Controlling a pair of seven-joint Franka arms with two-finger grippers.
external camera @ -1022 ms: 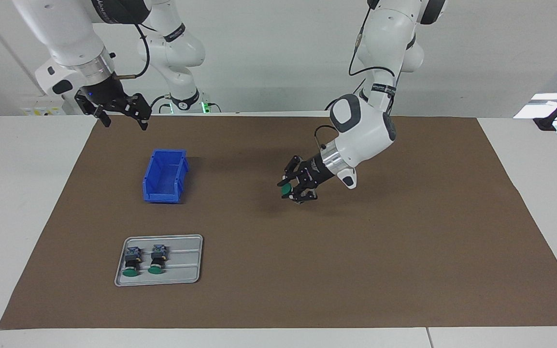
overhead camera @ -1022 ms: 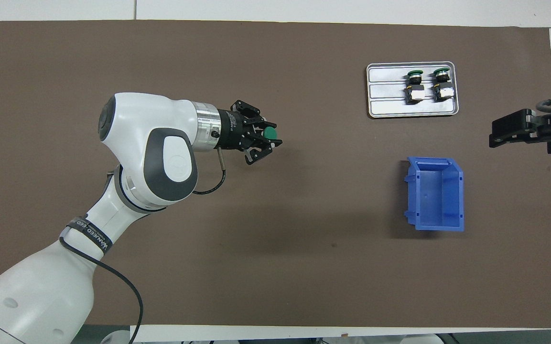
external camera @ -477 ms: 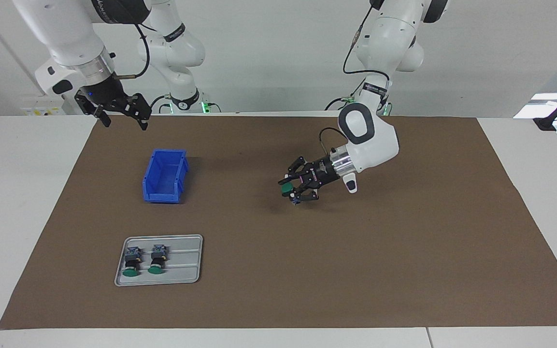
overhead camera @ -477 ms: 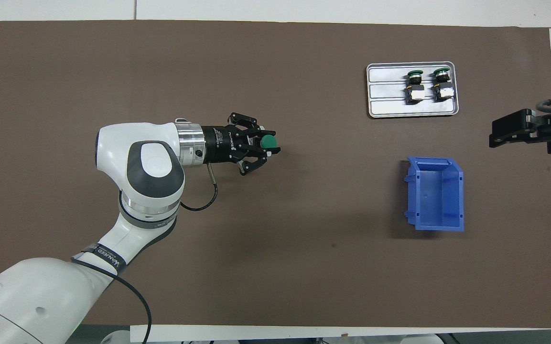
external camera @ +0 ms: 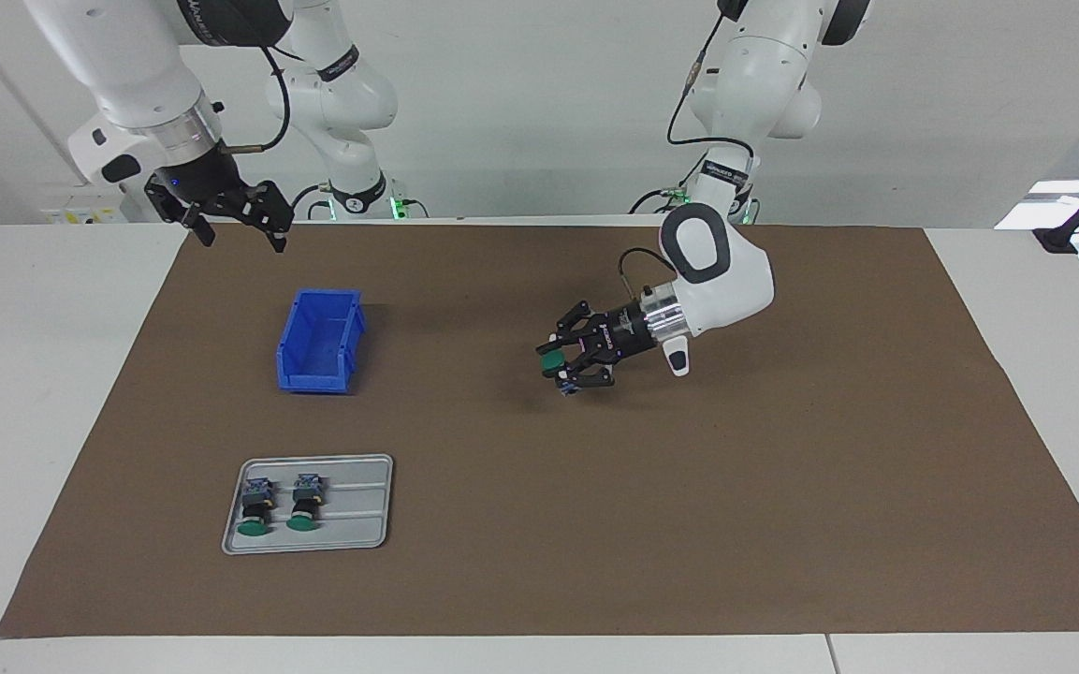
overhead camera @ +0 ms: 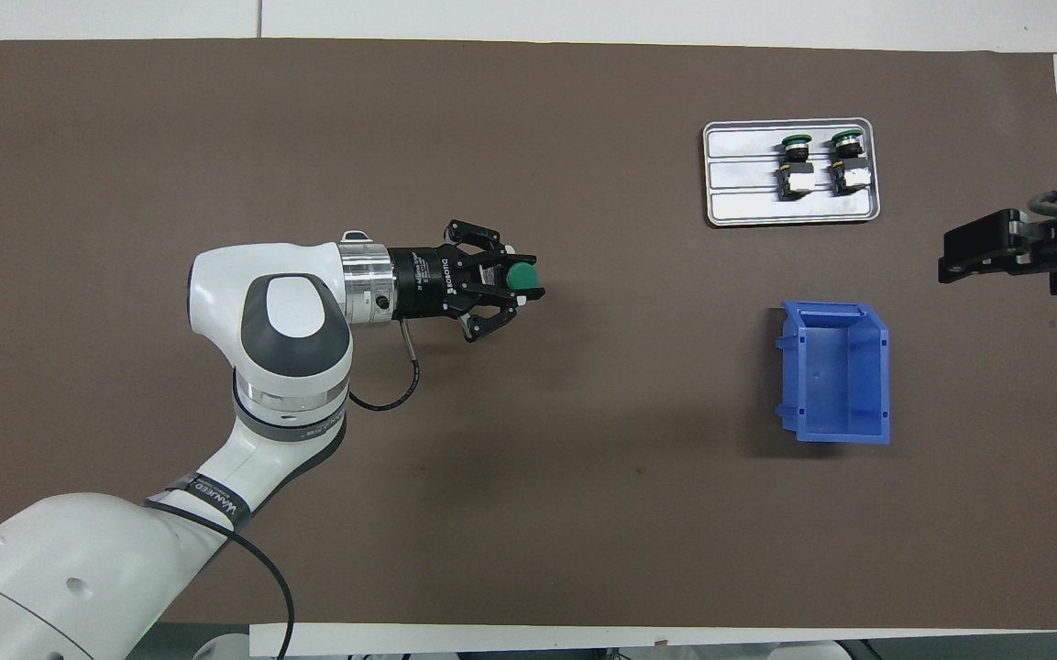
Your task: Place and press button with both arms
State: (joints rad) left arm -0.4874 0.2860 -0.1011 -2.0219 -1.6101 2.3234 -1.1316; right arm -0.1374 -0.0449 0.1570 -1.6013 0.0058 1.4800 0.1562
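Observation:
My left gripper (external camera: pixel 558 367) (overhead camera: pixel 521 286) hangs above the middle of the brown mat, turned sideways toward the right arm's end, shut on a button (external camera: pixel 551 359) (overhead camera: pixel 521 275) with a green cap. Two more buttons (external camera: pixel 255 506) (overhead camera: pixel 796 160) lie on their sides in the grey tray (external camera: pixel 361 524) (overhead camera: pixel 730 197). My right gripper (external camera: pixel 238 220) (overhead camera: pixel 950 261) waits open and bare in the air over the mat's edge at the right arm's end of the table.
An empty blue bin (external camera: pixel 319 342) (overhead camera: pixel 835 371) stands on the mat (external camera: pixel 782 487) (overhead camera: pixel 583 513) nearer to the robots than the tray. White tabletop (external camera: pixel 34 374) borders the mat at both ends.
The left arm's wrist has rolled and levelled out, carrying the button slightly toward the robots' side. The right arm has not moved.

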